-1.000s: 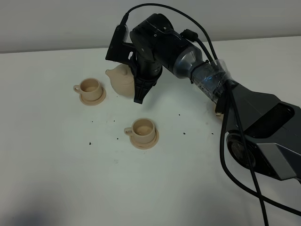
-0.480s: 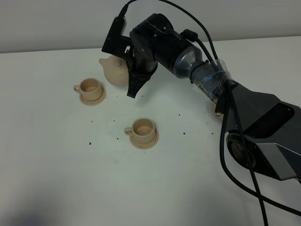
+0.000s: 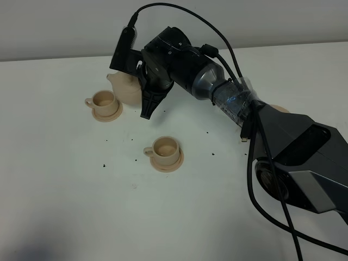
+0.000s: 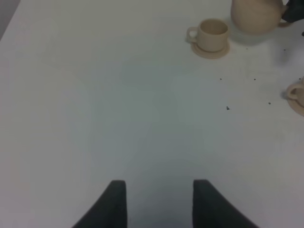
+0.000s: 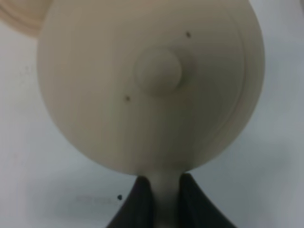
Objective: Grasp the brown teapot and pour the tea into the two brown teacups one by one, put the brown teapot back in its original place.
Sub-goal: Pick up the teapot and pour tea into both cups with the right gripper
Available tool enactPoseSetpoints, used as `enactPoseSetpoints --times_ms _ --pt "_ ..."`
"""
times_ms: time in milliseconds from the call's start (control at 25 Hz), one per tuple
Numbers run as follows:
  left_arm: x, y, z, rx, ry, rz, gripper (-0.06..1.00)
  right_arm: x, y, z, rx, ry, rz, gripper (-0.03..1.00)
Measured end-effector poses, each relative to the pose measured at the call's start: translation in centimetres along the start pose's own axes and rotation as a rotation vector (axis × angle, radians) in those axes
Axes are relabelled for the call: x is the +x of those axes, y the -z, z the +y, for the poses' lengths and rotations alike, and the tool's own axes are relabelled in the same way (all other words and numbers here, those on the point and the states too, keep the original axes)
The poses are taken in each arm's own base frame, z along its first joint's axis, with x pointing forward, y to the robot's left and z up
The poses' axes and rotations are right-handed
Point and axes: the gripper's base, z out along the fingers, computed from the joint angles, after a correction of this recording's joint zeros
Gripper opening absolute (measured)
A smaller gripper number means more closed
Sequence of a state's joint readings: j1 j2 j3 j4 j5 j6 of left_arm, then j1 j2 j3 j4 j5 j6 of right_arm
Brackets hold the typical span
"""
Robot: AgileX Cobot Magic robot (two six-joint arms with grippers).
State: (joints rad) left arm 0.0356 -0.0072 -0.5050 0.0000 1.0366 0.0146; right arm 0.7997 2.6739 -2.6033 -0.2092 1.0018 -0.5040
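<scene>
My right gripper [image 3: 143, 93] is shut on the loop handle of the brown teapot [image 3: 125, 87] and holds it above the table, just behind and right of the left teacup [image 3: 103, 101]. The spout points left, near that cup's rim. The right wrist view looks down on the teapot's lid [image 5: 156, 71], with the gripper [image 5: 164, 202] clamped on the handle. The second teacup [image 3: 165, 148] stands on its saucer nearer the front. The teapot's own saucer [image 3: 279, 108] peeks out behind the right arm. My left gripper [image 4: 159, 202] is open and empty over bare table.
Small dark specks [image 3: 118, 153] are scattered on the white table [image 3: 65, 190] around the cups. The right arm's body and cables [image 3: 272, 141] cross the right half of the table. The left wrist view shows the left teacup [image 4: 211, 33] and the teapot [image 4: 256, 14].
My right gripper has carried the teapot a little leftward, closer to the left teacup. The cups have not moved.
</scene>
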Motion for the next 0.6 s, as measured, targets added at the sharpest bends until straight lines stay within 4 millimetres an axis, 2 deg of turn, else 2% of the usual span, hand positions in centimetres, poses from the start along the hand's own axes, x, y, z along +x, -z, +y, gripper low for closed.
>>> enactPoseSetpoints --times_ms 400,600 --pt "0.0 0.0 0.0 0.0 0.0 0.0 0.38 0.5 -1.3 0.1 0.048 0.044 0.026 0.12" --pt "0.0 0.0 0.0 0.0 0.0 0.0 0.38 0.4 -1.2 0.0 0.073 0.082 0.027 0.12"
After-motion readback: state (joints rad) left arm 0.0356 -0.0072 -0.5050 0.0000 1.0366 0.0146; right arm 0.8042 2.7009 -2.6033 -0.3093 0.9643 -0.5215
